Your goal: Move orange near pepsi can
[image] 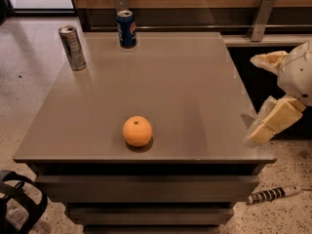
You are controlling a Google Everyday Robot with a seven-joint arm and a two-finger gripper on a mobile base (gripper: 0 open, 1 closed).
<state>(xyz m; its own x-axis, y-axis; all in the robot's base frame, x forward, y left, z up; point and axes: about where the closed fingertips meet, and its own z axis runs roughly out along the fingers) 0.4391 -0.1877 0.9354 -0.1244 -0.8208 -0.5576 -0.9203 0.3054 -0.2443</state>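
The orange (137,130) sits on the grey table (195,82) near its front edge, a little left of centre. The blue pepsi can (126,29) stands upright at the table's far edge, far from the orange. My gripper (251,101) hangs beside the table's right edge, well to the right of the orange. It is open and empty, with one cream finger (267,61) above and the other (272,123) below.
A taller silver-grey can (72,48) stands at the table's far left corner. A wooden wall with metal brackets (260,16) runs behind the table. A black strap (19,204) lies on the floor at lower left, and a striped tool (272,194) at lower right.
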